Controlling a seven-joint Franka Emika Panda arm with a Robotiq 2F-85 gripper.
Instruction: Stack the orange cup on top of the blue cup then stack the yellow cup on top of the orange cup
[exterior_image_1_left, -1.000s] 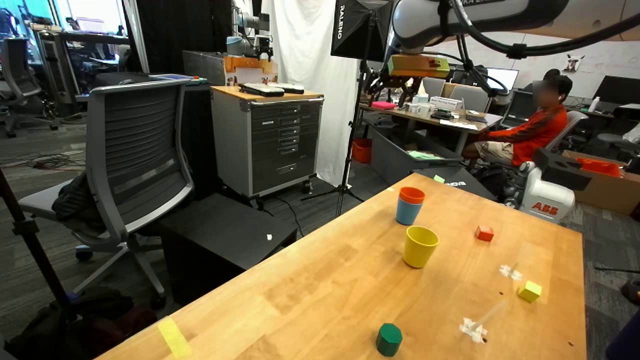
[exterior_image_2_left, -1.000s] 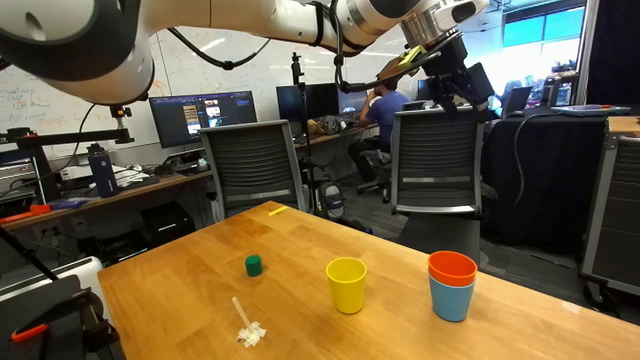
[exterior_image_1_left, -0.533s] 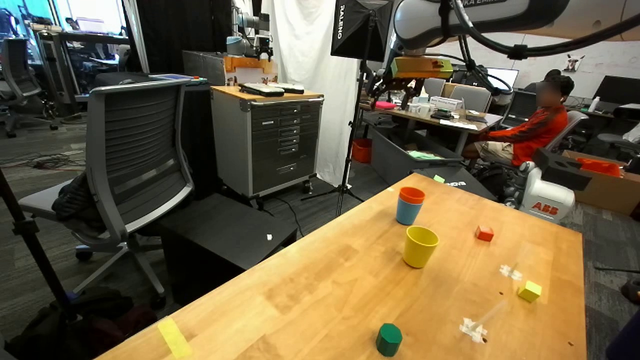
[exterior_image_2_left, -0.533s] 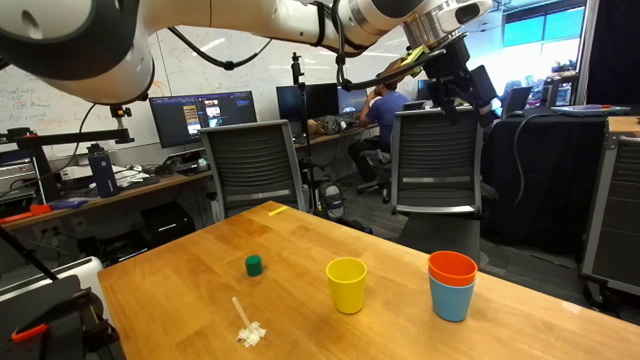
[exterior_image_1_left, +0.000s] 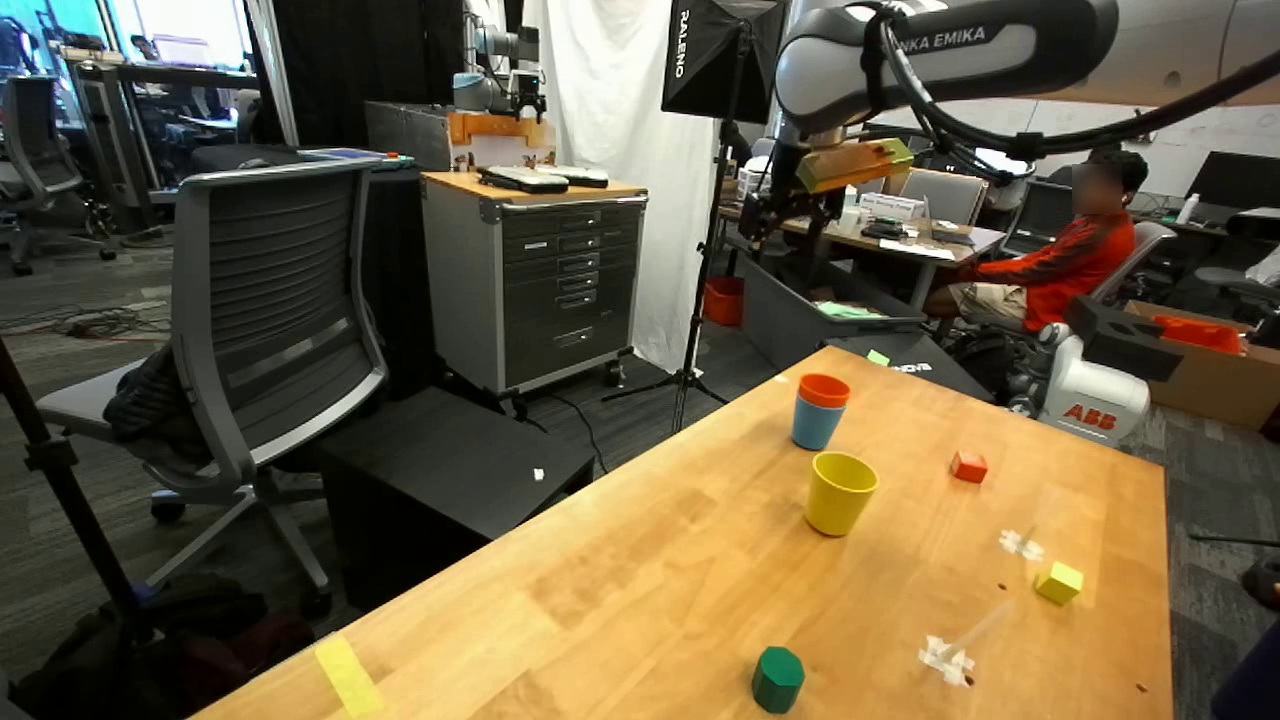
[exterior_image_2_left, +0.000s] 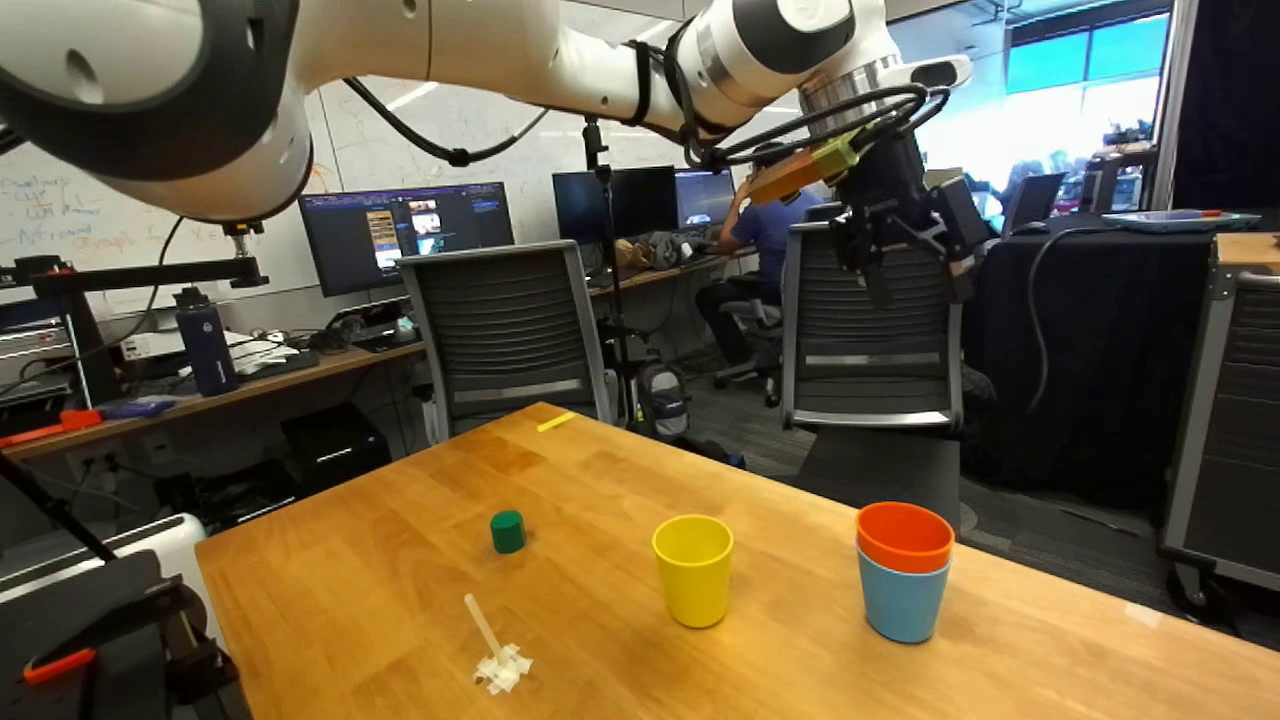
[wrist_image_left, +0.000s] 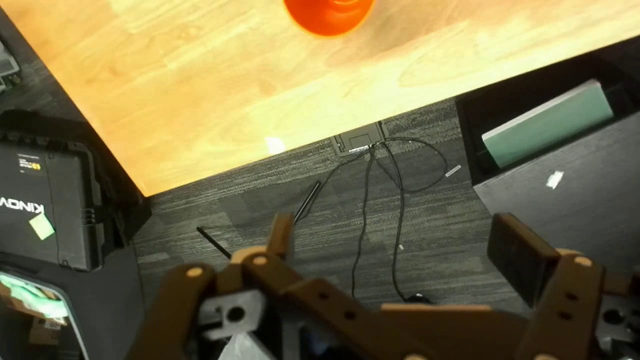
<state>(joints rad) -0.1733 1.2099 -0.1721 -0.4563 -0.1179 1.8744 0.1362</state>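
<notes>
The orange cup (exterior_image_1_left: 824, 391) (exterior_image_2_left: 905, 535) sits nested in the top of the blue cup (exterior_image_1_left: 817, 425) (exterior_image_2_left: 904, 595), and both stand upright near the table's edge. Beside them the yellow cup (exterior_image_1_left: 840, 495) (exterior_image_2_left: 693, 575) stands upright on the table, its mouth facing up. My gripper (exterior_image_2_left: 919, 285) hangs high above the table, well clear of all three cups. In the wrist view its fingers (wrist_image_left: 520, 255) are spread wide and only floor shows between them. Part of the orange cup (wrist_image_left: 330, 15) appears at that view's top edge; blue and yellow cups are out of it.
A dark-green cylinder (exterior_image_1_left: 778, 680), a small red block (exterior_image_1_left: 968, 466) and a small yellow block (exterior_image_1_left: 1059, 582) lie on the wooden table (exterior_image_1_left: 640, 560). A thin stick (exterior_image_2_left: 484, 625) rises from white tape. A chair (exterior_image_2_left: 872, 330) stands behind the table's edge.
Over the last half second my gripper has come down somewhat and its tilt has changed. The fingers stay spread. All three cups are where they were.
</notes>
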